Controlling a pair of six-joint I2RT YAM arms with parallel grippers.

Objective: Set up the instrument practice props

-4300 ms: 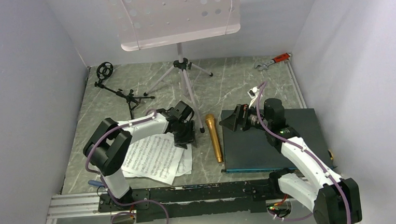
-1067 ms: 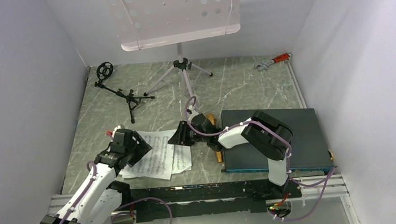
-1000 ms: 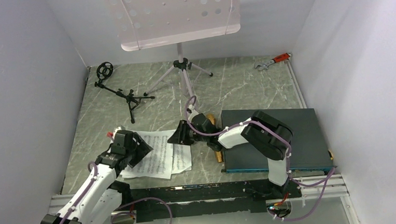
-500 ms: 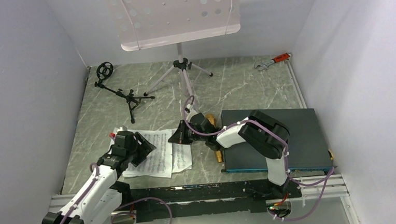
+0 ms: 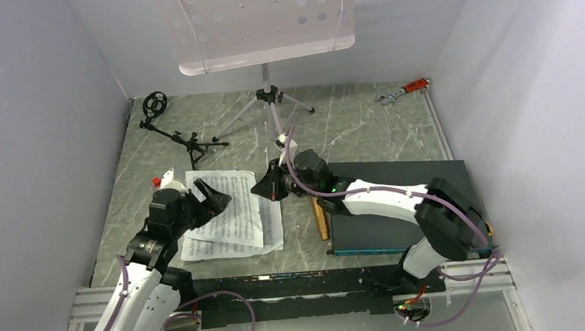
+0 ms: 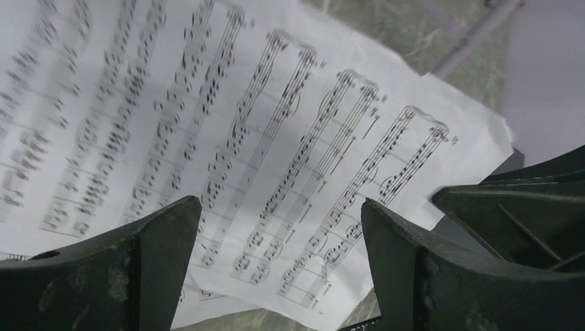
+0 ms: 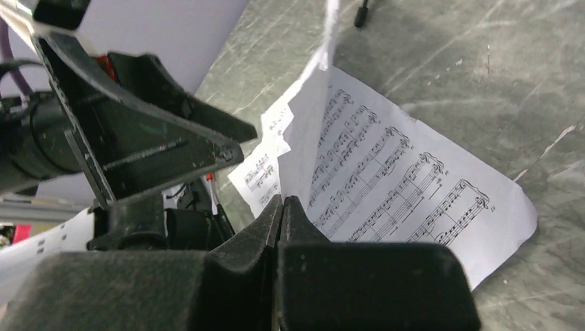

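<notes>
The white sheet-music pages (image 5: 227,215) lie front-left on the table (image 5: 348,127), near the gold microphone (image 5: 322,223). The right wrist view shows the right gripper (image 7: 283,201) clenched on one page's raised edge; the left wrist view shows the left gripper (image 6: 279,214) spread wide above the staves.

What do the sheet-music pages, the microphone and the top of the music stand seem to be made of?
The sheet-music pages look like thin, matte white paper: one sheet curls upward. The microphone is probably metal or coated plastic, with a gold finish that has some shine. The music stand top is a pale perforated sheet, perhaps painted metal or plastic: smooth, with round holes.
</notes>
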